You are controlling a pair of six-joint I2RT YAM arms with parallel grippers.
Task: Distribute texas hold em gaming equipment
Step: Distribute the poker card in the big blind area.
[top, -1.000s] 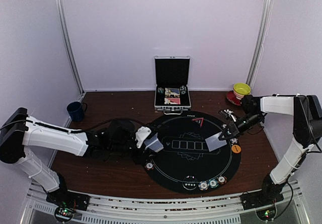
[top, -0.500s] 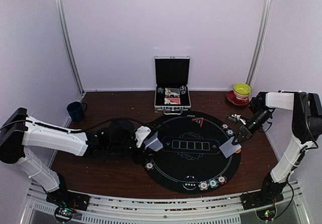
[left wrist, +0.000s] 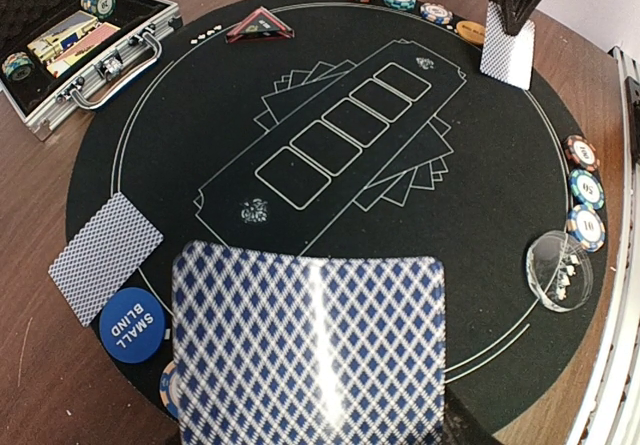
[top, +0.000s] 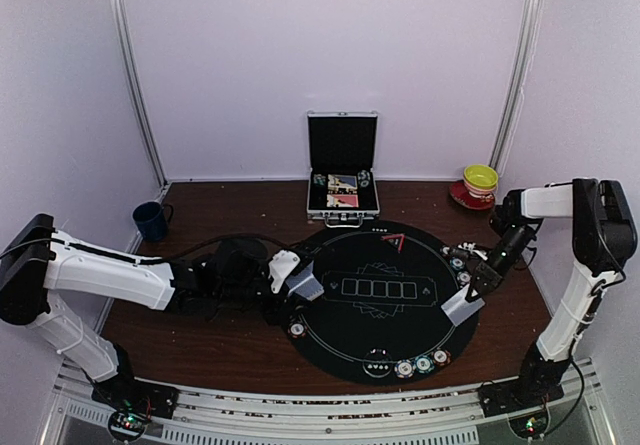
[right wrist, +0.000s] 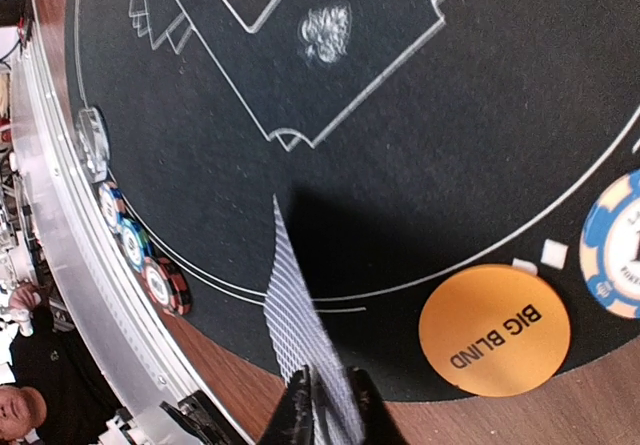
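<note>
My left gripper [top: 298,283] is shut on a stack of blue-diamond-backed playing cards [left wrist: 310,350] held over the left rim of the black round mat [top: 385,300]; its fingers are hidden under the stack. My right gripper [top: 472,287] is shut on one card [right wrist: 300,320], held on edge and tilted just above the mat's right rim, next to the orange BIG BLIND button [right wrist: 493,330]. One card [left wrist: 104,255] lies face down on the mat beside the blue SMALL BLIND button [left wrist: 132,325]. Striped chips [left wrist: 585,190] sit at the mat's near edge, with more chips [left wrist: 400,0] on the right.
The open silver case [top: 342,180] stands behind the mat with chips and cards inside. A dark blue mug [top: 151,221] is at the far left, a yellow cup on a red saucer [top: 479,180] at the far right. A clear round dish [left wrist: 558,270] and a red triangle [left wrist: 258,29] sit on the mat.
My right gripper has carried its card from over the mat's right side outward and nearer, down to the mat's right rim. The left arm has not moved.
</note>
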